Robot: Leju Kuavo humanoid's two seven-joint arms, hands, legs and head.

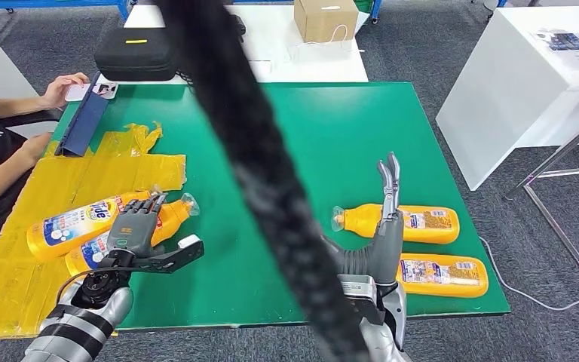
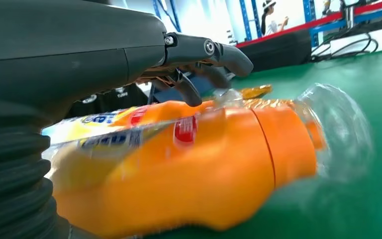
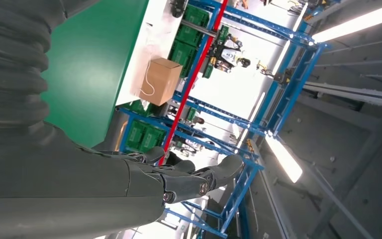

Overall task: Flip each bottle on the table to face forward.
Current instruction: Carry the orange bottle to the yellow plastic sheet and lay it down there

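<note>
On the near left of the green worktop [image 1: 309, 128], the left robot hand [image 1: 137, 226] hovers level over a dish-soap bottle [image 1: 167, 219] beside another. A loose hold could let it roll back. The right robot hand [image 1: 387, 197], empty, fingers together, stands upright by two face-down bottles [image 1: 403, 223].

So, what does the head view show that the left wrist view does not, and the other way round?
The head view alone shows the two bottles at the right, the raised right robot hand and a person's arm. The left wrist view alone shows the near bottle's clear cap close up and the dark fingers above the bottle. Both show the left robot hand over an orange bottle on the green table.
</note>
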